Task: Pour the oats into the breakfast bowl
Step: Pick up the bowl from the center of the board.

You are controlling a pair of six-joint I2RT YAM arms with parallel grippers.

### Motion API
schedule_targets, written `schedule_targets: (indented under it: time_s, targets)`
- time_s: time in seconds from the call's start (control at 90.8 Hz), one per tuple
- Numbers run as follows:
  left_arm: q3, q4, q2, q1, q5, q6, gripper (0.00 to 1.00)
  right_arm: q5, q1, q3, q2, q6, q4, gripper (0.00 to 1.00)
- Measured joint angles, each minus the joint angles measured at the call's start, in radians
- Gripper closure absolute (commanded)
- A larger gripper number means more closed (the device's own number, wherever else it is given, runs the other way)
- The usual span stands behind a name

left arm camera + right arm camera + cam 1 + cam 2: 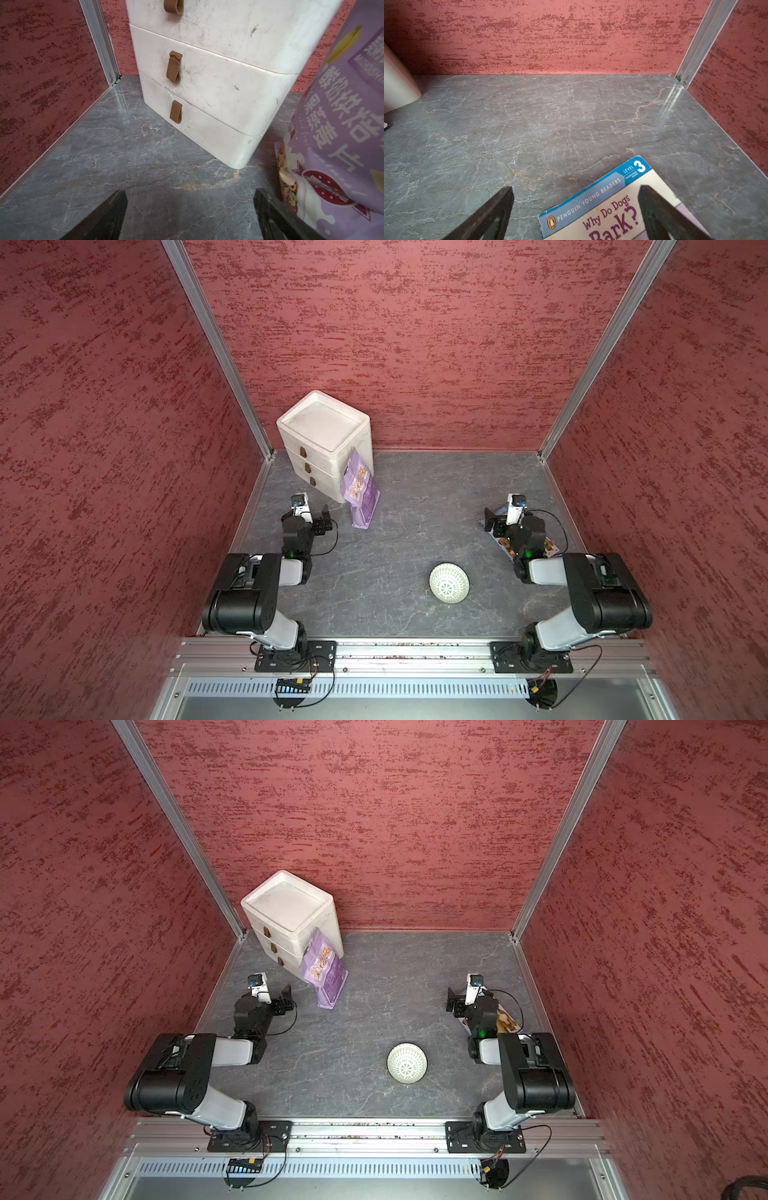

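Oats pouch (360, 489) tilted beside drawer box (324, 435) (breakfast bowl (449, 583) well apart).

A robotics lab test cell: red textured wall panels (415, 344) framed by aluminium profile posts (219, 348) box in a grey marble-look tabletop (395, 539), and two robot arms (249, 601) are bolted to an aluminium rail (415, 655) along the frame's lower edge.

Box (322, 435): rear left corner of table (415, 531)
Pouch (360, 493): on table, just before box's right corner, top tilted towards it
Bowl (449, 583): on table, front, right of centre, well apart from pouch
Book (591, 202): flat on table, right side, behind bowl
Left gripper (190, 193): before box, just left of pouch
Right gripper (575, 189): over book's far corner
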Motion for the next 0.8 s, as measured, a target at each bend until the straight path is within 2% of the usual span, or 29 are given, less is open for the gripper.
schedule_targets:
  time_s: [0.386,0.474,0.573,0.65,0.727,0.804]
  targets:
    - [0.000,0.001,-0.001,0.001,0.006,0.000,0.00,0.000,0.000,0.000,0.000,0.000,0.000,0.01]
    - [0.000,-0.029,-0.037,-0.008,-0.007,0.005,0.00,0.001,0.000,0.000,-0.016,0.000,-0.019,0.02]
    - [0.002,-0.137,-0.195,-0.068,-0.074,0.015,0.00,0.039,0.009,0.006,-0.169,0.016,-0.158,0.01]
    - [0.028,-0.274,-0.374,-0.137,-0.141,-0.034,0.00,0.097,0.013,0.070,-0.338,0.119,-0.360,0.01]
    - [0.079,-0.446,-0.562,-0.169,-0.161,-0.132,0.00,0.124,0.012,0.204,-0.473,0.235,-0.612,0.01]
    - [0.101,-0.562,-0.723,-0.153,-0.169,-0.261,0.00,0.130,0.008,0.316,-0.562,0.345,-0.800,0.01]
